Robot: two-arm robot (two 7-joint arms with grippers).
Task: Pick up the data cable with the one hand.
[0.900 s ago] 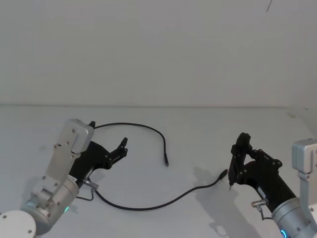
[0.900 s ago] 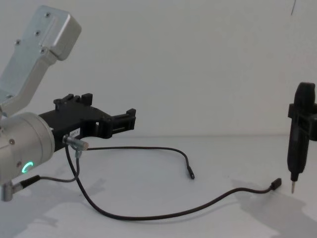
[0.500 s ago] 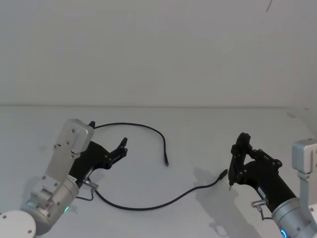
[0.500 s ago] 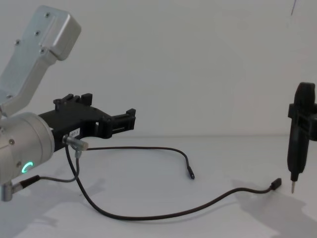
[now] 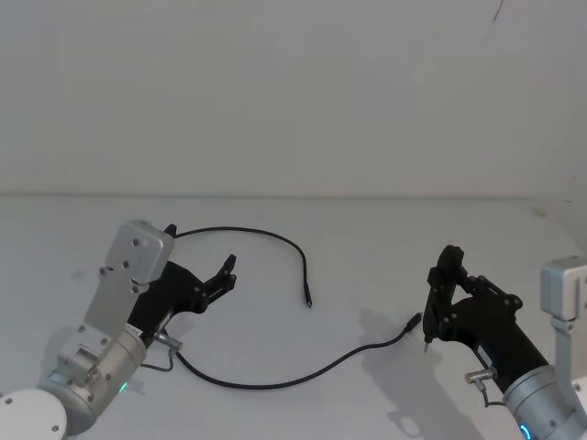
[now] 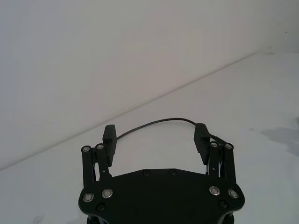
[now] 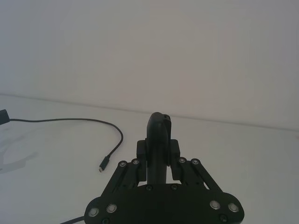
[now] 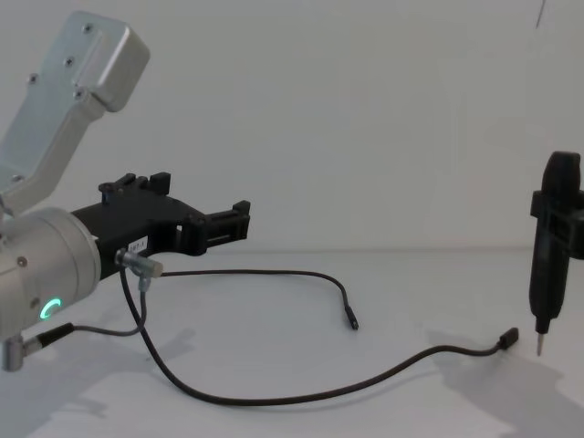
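Lower left of the head view: left gripper [image 5: 200, 247], jaws spread wide with nothing between them, held above the table [image 5: 367, 238] on a silver wrist with a green ring light. Cable [image 5: 261, 386] flat on the table, untouched. One run arching from behind that gripper across the centre, ending in a plug at mid-frame. The other run sweeping from under the wrist through bottom centre, then rising rightward to a second plug. In the left wrist view, a thin arc of it beyond the spread fingers. Lower right: right gripper [image 5: 440, 291] clamped on a slim upright tool [image 8: 547, 237], metal tip just beside the second plug, not touching it.
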